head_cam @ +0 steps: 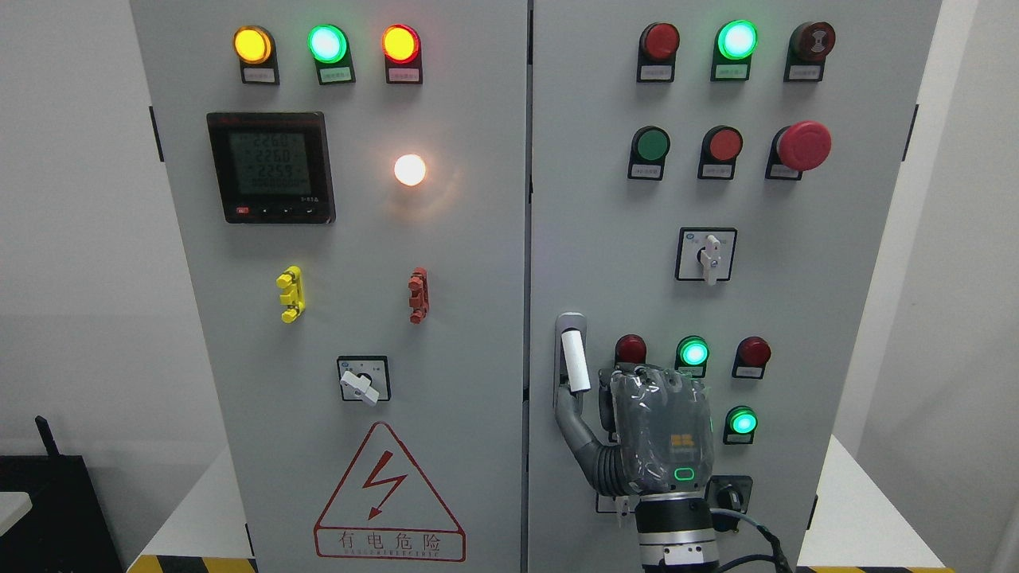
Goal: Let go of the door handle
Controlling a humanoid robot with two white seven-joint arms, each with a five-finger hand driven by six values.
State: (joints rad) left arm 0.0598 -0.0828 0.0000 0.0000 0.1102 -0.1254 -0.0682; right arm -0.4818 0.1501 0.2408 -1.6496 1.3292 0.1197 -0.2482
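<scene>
Standing on a white desk (864,509) against pale walls, grey two-door electrical cabinet (509,263) with lamps, buttons and rotary switches. Door handle (574,360), white grip on a grey lever, sits at the right door's left edge; right robot hand (637,434) is just beside it, lower right, one finger (575,422) reaching to the handle's base, whether gripping cannot be told. Meter (271,167) reads 226.0, 226.0, 225.5; warning triangle (388,497) reads 有电危险.
</scene>
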